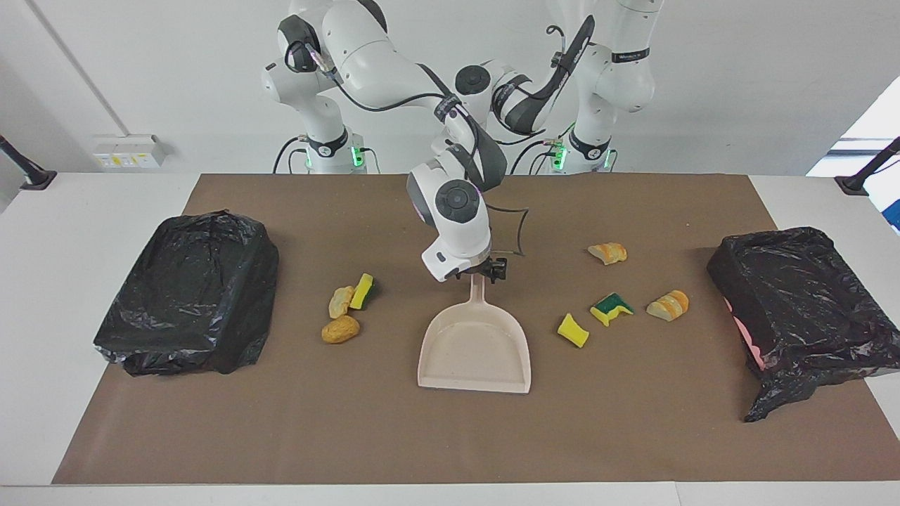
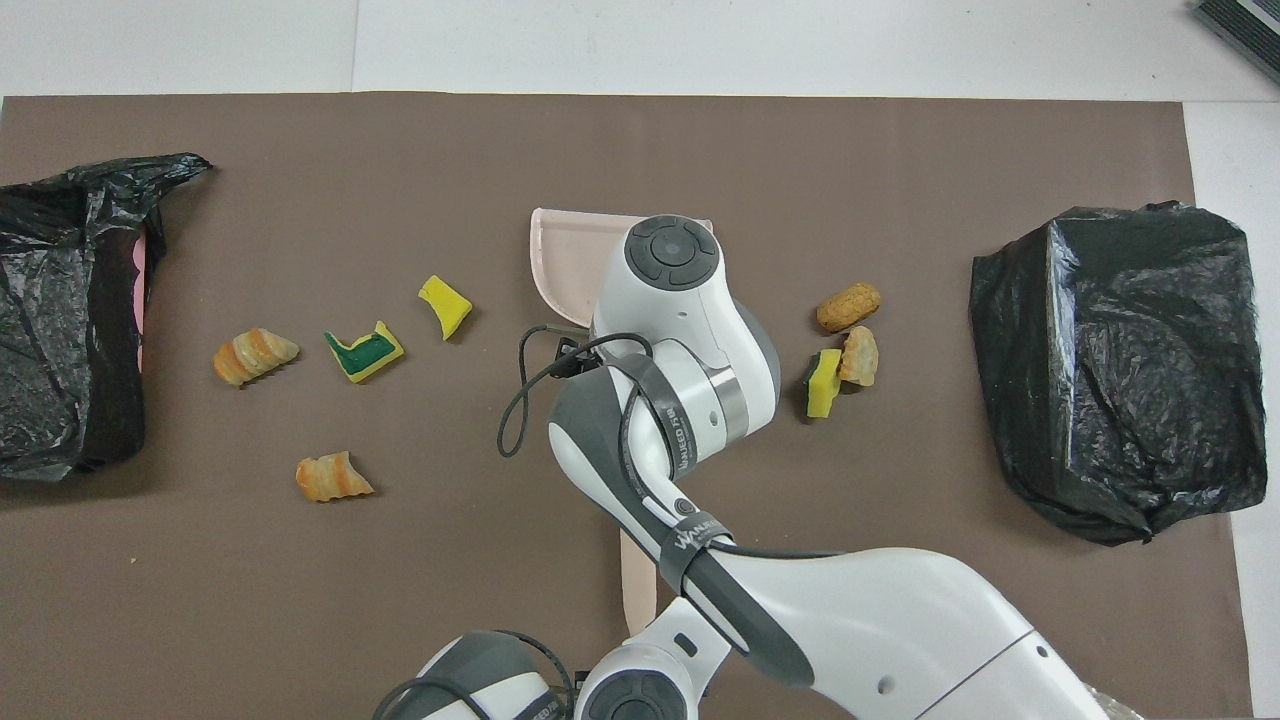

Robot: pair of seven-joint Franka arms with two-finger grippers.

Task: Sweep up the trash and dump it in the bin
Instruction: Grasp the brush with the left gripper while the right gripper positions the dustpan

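Trash [image 1: 573, 330] is scattered on the brown paper mat [image 1: 450, 436] that covers the worktop, in two groups either side of the frame's centre in the facing view. Toward the right arm's end I see three pieces close together: a tan rounded bread-like lump [image 1: 340, 329], a pale bread slice [image 1: 340, 301] and a yellow sponge chunk with a green back [image 1: 363, 291] touching that slice. Toward the left arm's end there are four pieces spread apart: a curved yellow sponge piece, a green-topped yellow sponge [image 1: 611, 306], a striped bread slice [image 1: 668, 305] and, higher in the frame, another bread piece [image 1: 607, 252].

The beige plastic dustpan [image 1: 474, 351] lies flat at centre frame, between the two groups, with its open mouth toward the bottom of the facing view and its handle pointing up at the robots. My right hand [image 1: 485, 270] is down at the tip of that handle. I cannot tell whether it has closed on it.

My left hand [image 2: 655, 640] shows at the bottom edge of the overhead view and is closed. The beige brush handle [image 2: 634, 575] runs under it, and I cannot see whether it is held.

A black bag-lined bin [image 1: 190, 288] sits at the right arm's end and a second one [image 1: 801, 302] at the left arm's end, both at mid-height of the frame.
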